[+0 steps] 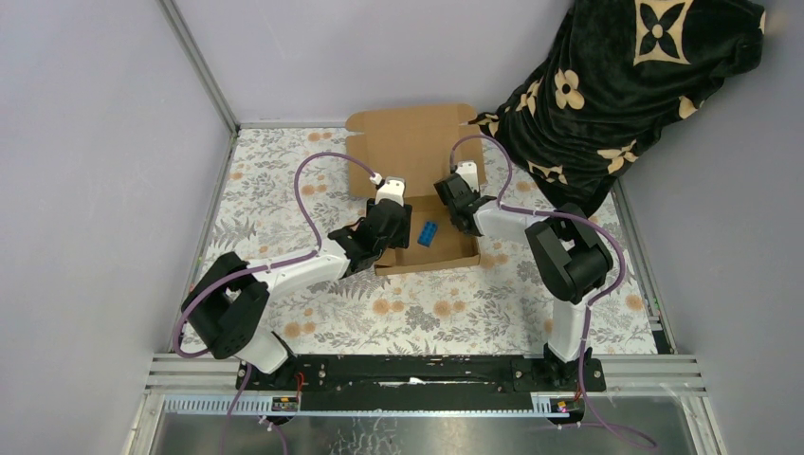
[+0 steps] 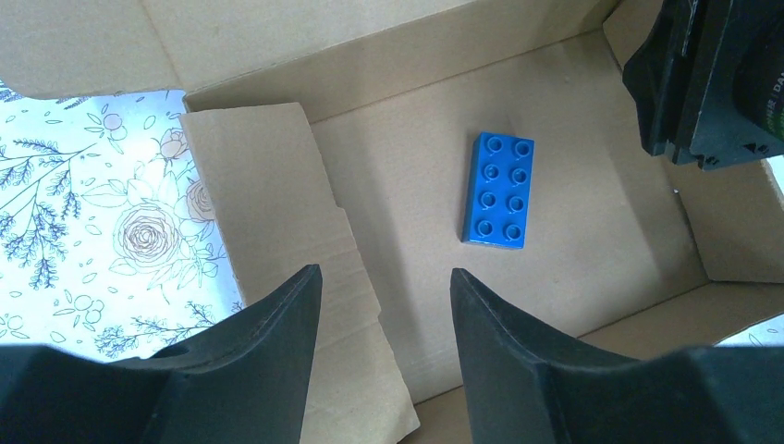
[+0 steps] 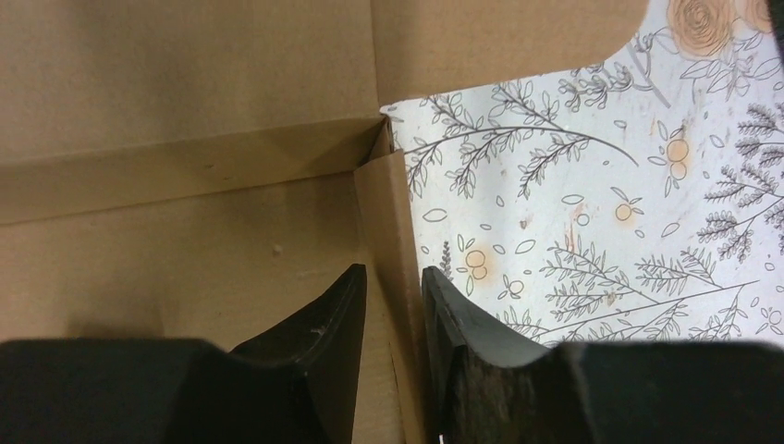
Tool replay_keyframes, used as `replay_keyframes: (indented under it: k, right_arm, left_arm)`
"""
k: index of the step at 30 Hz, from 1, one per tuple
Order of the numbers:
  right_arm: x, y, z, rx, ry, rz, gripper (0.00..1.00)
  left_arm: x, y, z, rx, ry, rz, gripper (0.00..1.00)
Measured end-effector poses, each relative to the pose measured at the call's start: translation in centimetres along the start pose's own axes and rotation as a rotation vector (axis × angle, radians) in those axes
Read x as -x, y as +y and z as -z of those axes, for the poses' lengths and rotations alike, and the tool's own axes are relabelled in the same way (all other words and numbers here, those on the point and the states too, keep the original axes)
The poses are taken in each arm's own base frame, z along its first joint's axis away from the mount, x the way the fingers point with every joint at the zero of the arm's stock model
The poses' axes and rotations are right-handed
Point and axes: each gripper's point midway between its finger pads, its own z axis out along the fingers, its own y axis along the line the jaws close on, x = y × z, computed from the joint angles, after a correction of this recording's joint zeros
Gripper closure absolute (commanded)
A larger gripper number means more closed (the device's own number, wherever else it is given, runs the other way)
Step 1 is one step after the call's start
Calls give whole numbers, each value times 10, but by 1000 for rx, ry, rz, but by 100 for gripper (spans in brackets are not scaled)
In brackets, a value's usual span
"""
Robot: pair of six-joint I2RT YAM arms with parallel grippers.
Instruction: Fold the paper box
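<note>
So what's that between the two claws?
A blue brick on the paper box floor, between left claw and right claw; the left wrist view shows it.

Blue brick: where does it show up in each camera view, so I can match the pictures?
Top external: the blue brick lies near the centre of the frame, on the floor of the paper box.
Left wrist: the blue brick lies right of centre, on the box floor.
Right wrist: not in it.
Shared landmark: the paper box's brown cardboard, visible in all three views.
</note>
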Motion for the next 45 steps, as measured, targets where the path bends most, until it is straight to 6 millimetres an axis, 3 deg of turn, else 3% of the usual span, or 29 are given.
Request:
replay_keyframes:
  k: [2,8,15,17,20,22,25,31,34,39,45]
  right_arm:
    - [4,0,-1,-4,-16,-7,65]
    - [7,0,-4,-14,-34,-8,83]
    - [14,2,-12,-41,-61,-32,85]
    - [15,1,-12,-48,-63,-34,80]
    - [15,-1,-12,-56,-64,-27,58]
    - [13,-2,-12,-63,-60,-17,49]
    - [9,-4,-13,-68,-51,0,46]
    - [1,-11,-10,-75,-44,22,44]
    - [-2,-14,-6,-76,-41,28,43]
    - [-1,-18,0,-72,-45,29,40]
    - [3,-16,4,-49,-48,23,39]
  left_arm:
    - [0,0,0,0,0,0,40]
    - [0,0,0,0,1,-1,40]
    - [-2,0,-1,2,5,-5,40]
    - [-2,0,-1,3,5,-5,40]
    - [-2,2,-2,9,3,-10,39]
    - [-1,7,-4,19,5,-13,39]
    - [0,22,-9,41,11,2,39]
    - [1,86,-23,127,35,69,39]
    - [7,98,-26,122,28,86,41]
    - [16,92,-30,34,9,101,41]
    - [13,71,-30,-95,22,104,41]
